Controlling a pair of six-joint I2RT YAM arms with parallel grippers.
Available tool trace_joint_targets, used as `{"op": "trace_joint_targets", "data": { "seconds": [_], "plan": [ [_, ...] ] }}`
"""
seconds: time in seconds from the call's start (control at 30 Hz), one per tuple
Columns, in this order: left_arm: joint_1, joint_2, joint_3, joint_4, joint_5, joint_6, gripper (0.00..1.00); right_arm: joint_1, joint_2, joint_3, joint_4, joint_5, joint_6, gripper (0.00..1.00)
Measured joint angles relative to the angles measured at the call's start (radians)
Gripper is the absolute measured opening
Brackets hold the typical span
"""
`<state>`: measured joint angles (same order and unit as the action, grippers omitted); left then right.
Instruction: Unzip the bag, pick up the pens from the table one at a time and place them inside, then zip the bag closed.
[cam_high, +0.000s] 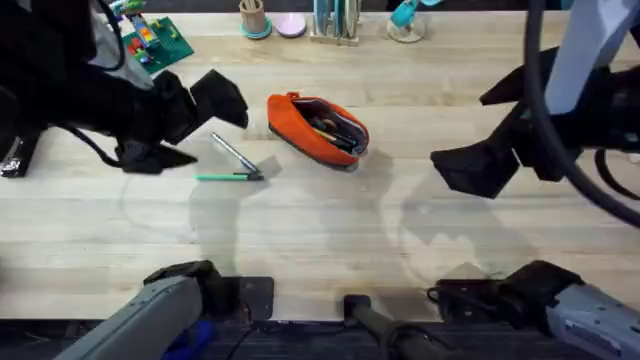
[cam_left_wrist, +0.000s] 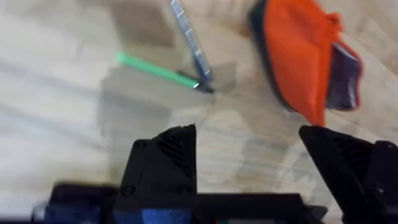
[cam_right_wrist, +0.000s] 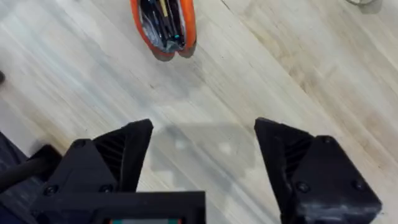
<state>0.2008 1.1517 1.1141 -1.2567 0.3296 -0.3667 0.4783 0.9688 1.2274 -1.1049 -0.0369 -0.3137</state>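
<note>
On the pale desk (cam_high: 330, 210) the orange bag (cam_high: 305, 125) lies unzipped, dark items inside. Green pen (cam_high: 225, 177) and silver pen (cam_high: 235, 155) lie beside it. Left pincer (cam_left_wrist: 249, 146) and right pincer (cam_right_wrist: 204, 140) gape, released.

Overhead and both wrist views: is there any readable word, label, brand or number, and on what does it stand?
None can be read.
Green board at the table's far left edge: coloured patches, nothing legible.
Silver-grey pen: a striped barrel, too blurred to tell whether it is print.
Orange bag, green pen: no lettering visible.
</note>
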Motion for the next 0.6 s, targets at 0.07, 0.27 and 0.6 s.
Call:
{"op": "trace_joint_targets", "data": {
  "seconds": [0.07, 0.27, 0.6],
  "plan": [
    [-0.002, 0.02, 0.0, -0.031, -0.041, -0.072, 0.995, 0.005, 0.0, 0.0, 0.0, 0.0, 0.0, 0.996],
    [-0.028, 0.106, 0.0, -0.044, -0.173, -0.304, 0.995, 0.006, 0.0, 0.0, 0.0, 0.0, 0.0, 0.997],
    [-0.053, 0.158, -0.058, -0.008, -0.29, -0.749, 0.997, 0.006, 0.0, 0.0, 0.0, 0.0, 0.001, 0.996]
  ]
}}
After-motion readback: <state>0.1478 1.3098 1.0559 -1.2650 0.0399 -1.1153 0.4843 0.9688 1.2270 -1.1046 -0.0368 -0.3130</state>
